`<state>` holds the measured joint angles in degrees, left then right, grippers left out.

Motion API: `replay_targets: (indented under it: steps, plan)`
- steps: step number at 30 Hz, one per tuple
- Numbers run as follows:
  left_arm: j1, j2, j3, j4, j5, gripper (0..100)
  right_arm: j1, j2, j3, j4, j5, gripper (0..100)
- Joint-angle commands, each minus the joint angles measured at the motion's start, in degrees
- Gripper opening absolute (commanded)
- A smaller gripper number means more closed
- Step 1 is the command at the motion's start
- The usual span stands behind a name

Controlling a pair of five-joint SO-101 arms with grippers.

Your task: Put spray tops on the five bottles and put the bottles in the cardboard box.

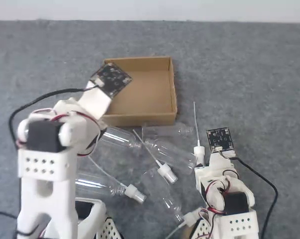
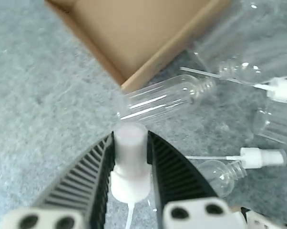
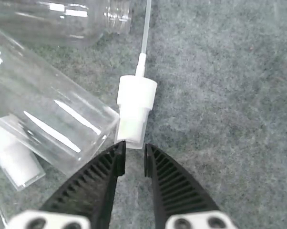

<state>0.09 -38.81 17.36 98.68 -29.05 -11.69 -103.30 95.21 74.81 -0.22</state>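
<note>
Bottles [image 1: 119,137] lie nr cardboard box [image 1: 174,89].

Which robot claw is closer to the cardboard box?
Left. The left gripper, holding a spray top, sits by the cardboard box's corner; the right gripper is farther, beyond the bottles.

One cardboard box [image 1: 145,92], five clear plastic bottles [image 1: 115,137], five white spray tops [image 1: 167,173] with dip tubes, and two robot arms [image 1: 45,149], on one grey table [image 1: 249,64].
</note>
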Motion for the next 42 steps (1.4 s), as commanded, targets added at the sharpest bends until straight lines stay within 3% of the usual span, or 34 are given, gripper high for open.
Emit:
replay_targets:
  steps: [1, 42]
  plan:
    - [-3.3, -3.5, -2.9, 1.8, 0.7, 1, 0.4, -0.7, 1.2, 0.2, -0.4, 4.4]
    - [-4.2, -4.0, -2.8, 1.8, 3.1, 1, 0.4, -0.7, 1.2, 0.2, -0.4, 4.4]
